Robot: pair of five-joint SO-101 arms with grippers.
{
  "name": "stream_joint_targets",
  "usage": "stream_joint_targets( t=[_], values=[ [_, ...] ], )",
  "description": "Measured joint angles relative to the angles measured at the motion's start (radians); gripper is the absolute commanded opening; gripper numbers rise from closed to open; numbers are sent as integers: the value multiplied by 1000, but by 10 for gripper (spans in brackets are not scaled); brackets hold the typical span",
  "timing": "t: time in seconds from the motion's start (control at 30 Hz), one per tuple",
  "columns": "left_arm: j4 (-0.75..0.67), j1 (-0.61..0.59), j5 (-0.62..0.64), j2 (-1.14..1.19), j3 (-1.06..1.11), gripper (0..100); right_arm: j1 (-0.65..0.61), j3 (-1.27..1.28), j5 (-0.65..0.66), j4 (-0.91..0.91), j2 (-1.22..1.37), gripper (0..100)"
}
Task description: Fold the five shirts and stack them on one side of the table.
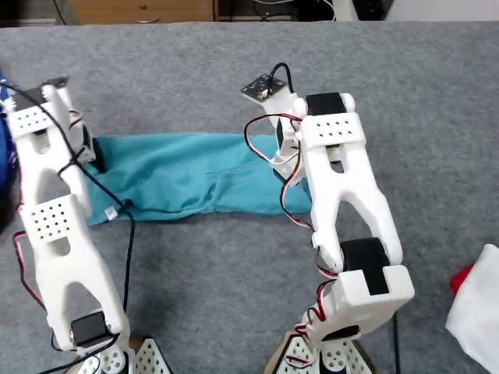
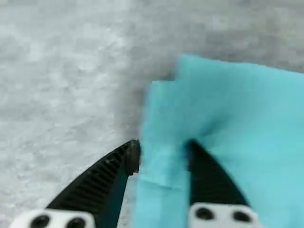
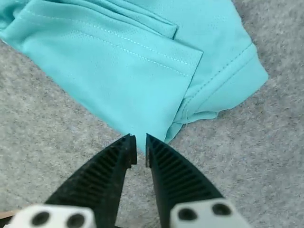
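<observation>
Two white arms rise from the near edge of the grey felt-covered table [image 1: 234, 296], and off to the near right lies a crumpled white cloth [image 1: 479, 312] with a scrap of red beside it, probably another garment waiting its turn. Past the arms, across the middle of the table, the teal shirt [image 1: 187, 175] of thin knit fabric lies flattened into a long band running left to right. The left gripper [image 2: 164, 152] is at its left end, closing at the hem, with a gap still open between its black ribbed jaws. The right gripper [image 3: 140, 145] is at the right end, its jaws nearly together and holding nothing above the table. The step in hand looks like folding the band end over end. To do it well, both holds should catch every layer; the right one seems shallow and could slip. Lifting both ends level and keeping the cloth taut would stop the middle from sagging or unfolding.
</observation>
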Motion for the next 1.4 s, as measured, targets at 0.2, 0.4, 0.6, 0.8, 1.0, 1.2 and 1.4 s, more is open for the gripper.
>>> stream_joint_targets(
  t=[0.2, 0.4, 0.6, 0.8, 1.0, 1.2, 1.4],
  values=[
    [2, 17, -51, 17, -40, 19, 0, 0, 0, 0, 0, 59],
    [2, 21, -54, 23, -140, 19, 8, 0, 0, -29, 0, 58],
    [0, 80, -28, 12, -169, 19, 91, -31, -71, -147, 0, 58],
    [0, 238, -11, -115, -83, 19, 221, -144, -112, -239, 0, 58],
    [-2, 420, 5, -293, 150, 19, 333, -133, -189, -514, 0, 58],
    [-2, 580, 106, -474, 255, 19, 408, -87, -275, -724, 77, 58],
    [-2, 710, 192, -540, 258, 19, 493, -94, -279, -775, 175, 58]
  ],
)
